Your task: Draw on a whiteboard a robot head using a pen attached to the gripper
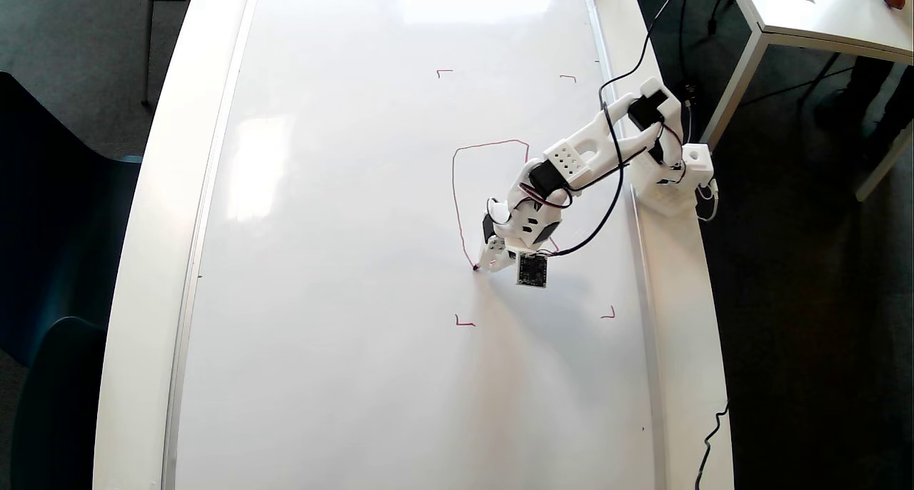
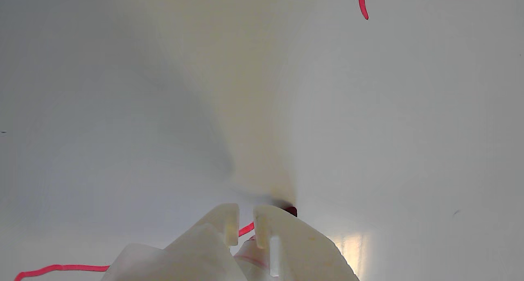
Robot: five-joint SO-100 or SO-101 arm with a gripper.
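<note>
Overhead view: gripper rests over whiteboard, jaws narrow, clamping pen. Pen tip protrudes ahead of the jaws, touching the unfinished robot head outline's lower end.

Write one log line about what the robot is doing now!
gripper: holds pen | tip: touching whiteboard | robot head: outline partly drawn
</note>
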